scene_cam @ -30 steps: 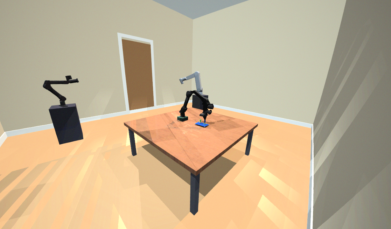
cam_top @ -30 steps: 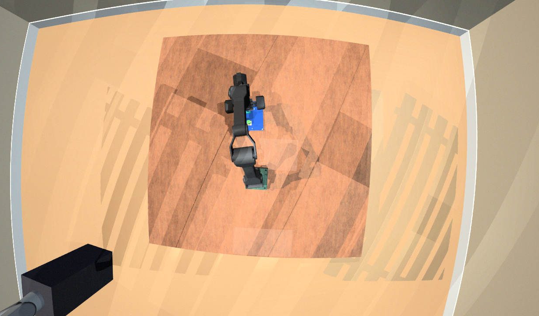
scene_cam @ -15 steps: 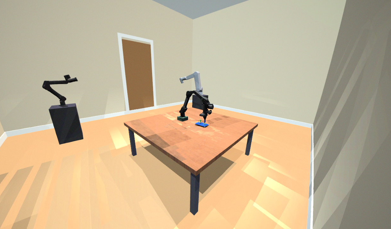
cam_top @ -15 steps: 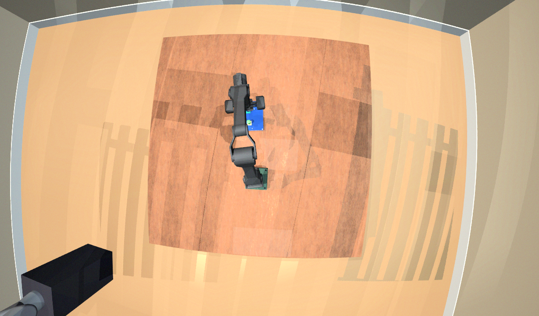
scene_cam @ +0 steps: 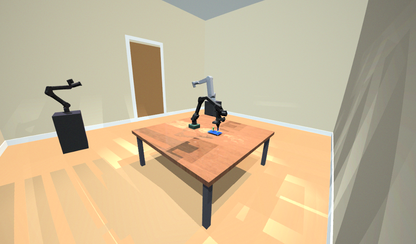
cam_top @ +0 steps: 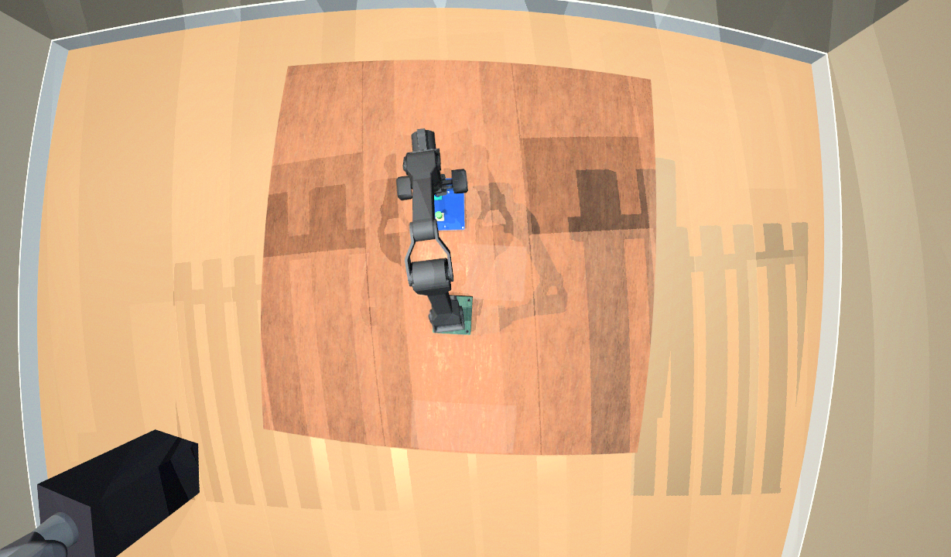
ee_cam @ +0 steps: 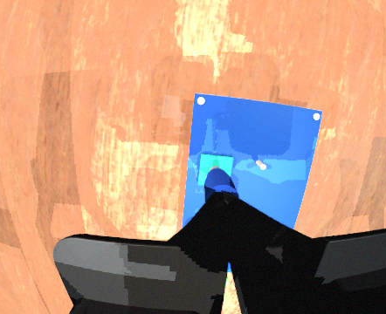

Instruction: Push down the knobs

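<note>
The blue circuit board (cam_top: 454, 206) (scene_cam: 211, 133) (ee_cam: 254, 131) stands on the table. My gripper (scene_cam: 217, 125) (ee_cam: 220, 200) is shut and empty, its tips directly over the blue knob (ee_cam: 218, 178) and touching or nearly touching its top. That knob stands on the teal potentiometer (ee_cam: 204, 162); a small pale bit shows at its lower end. The fingers partly hide it, so its exact height is unclear. The green knob (cam_top: 439, 214) (scene_cam: 213, 128) stands upright at the board's side nearer the arm's base, above a pale potentiometer. It is mostly hidden behind the fingers in the wrist view.
A small pale post (ee_cam: 261, 165) sticks up from the board beside the teal potentiometer. White dots mark the board's corners. The arm's green base (cam_top: 467, 316) (scene_cam: 194, 126) stands on the table (cam_top: 582, 291) (scene_cam: 203, 151). Two other arms stand on dark pedestals away from the table.
</note>
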{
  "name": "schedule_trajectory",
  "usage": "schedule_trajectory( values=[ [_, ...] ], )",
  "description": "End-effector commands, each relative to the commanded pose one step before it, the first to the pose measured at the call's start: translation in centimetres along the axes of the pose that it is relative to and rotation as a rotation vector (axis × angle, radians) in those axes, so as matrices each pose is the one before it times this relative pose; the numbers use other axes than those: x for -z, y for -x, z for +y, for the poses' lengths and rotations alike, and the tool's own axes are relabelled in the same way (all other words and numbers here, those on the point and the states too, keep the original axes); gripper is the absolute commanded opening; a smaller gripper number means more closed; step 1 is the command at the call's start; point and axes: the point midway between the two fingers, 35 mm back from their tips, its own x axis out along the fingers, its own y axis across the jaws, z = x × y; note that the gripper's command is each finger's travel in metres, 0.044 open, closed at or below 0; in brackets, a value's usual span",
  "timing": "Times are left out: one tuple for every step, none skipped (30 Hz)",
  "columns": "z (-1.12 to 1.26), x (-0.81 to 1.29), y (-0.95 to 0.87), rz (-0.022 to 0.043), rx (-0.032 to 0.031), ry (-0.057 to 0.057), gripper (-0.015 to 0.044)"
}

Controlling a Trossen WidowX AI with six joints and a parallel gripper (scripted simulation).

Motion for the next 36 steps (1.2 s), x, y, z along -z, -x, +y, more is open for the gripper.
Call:
schedule_trajectory(
  values=[
    [-0.096,-0.126,-1.228,0.01183,0.0044,0.0034,0.0],
    [0.0,0.0,-0.049,0.0,0.0,0.0,0.0],
    [0.0,0.0,-0.061,0.0,0.0,0.0,0.0],
    [0.0,0.0,-0.057,0.0,0.0,0.0,0.0],
    [0.0,0.0,-0.021,0.0,0.0,0.0,0.0],
    [0.0,0.0,0.0,0.0,0.0,0.0,0.0],
    [0.0,0.0,0.0,0.0,0.0,0.0,0.0],
    [0.0,0.0,0.0,0.0,0.0,0.0,0.0],
    [0.0,0.0,0.0,0.0,0.0,0.0,0.0],
    [0.0,0.0,0.0,0.0,0.0,0.0,0.0],
    [0.0,0.0,0.0,0.0,0.0,0.0,0.0],
    [0.0,0.0,0.0,0.0,0.0,0.0,0.0],
    [0.0,0.0,0.0,0.0,0.0,0.0,0.0],
    [0.0,0.0,0.0,0.0,0.0,0.0,0.0],
    [0.0,0.0,-0.02,0.0,0.0,0.0,0.0],
    [0.0,0.0,-0.043,0.0,0.0,0.0,0.0],
    [0.0,0.0,-0.049,0.0,0.0,0.0,0.0],
    [0.0,0.0,-0.061,0.0,0.0,0.0,0.0],
    [0.0,0.0,-0.057,0.0,0.0,0.0,0.0],
    [0.0,0.0,-0.021,0.0,0.0,0.0,0.0],
    [0.0,0.0,0.0,0.0,0.0,0.0,0.0],
    [0.0,0.0,0.0,0.0,0.0,0.0,0.0],
    [0.0,0.0,0.0,0.0,0.0,0.0,0.0],
    [0.0,0.0,0.0,0.0,0.0,0.0,0.0],
    [0.0,0.0,0.0,0.0,0.0,0.0,0.0],
    [0.0,0.0,0.0,0.0,0.0,0.0,0.0],
    [0.0,0.0,0.0,0.0,0.0,0.0,0.0],
    [0.0,0.0,0.0,0.0,0.0,0.0,0.0],
    [0.0,0.0,0.0,0.0,0.0,0.0,0.0],
    [0.0,0.0,-0.026,0.0,0.0,0.0,0.0],
    [0.0,0.0,-0.038,0.0,0.0,0.0,0.0],
    [0.0,0.0,-0.055,0.0,0.0,0.0,0.0],
    [0.0,0.0,-0.062,0.0,0.0,0.0,0.0],
    [0.0,0.0,-0.024,0.0,0.0,0.0,0.0],
    [0.0,0.0,0.0,0.0,0.0,0.0,0.0],
    [0.0,0.0,0.0,0.0,0.0,0.0,0.0]
  ],
)
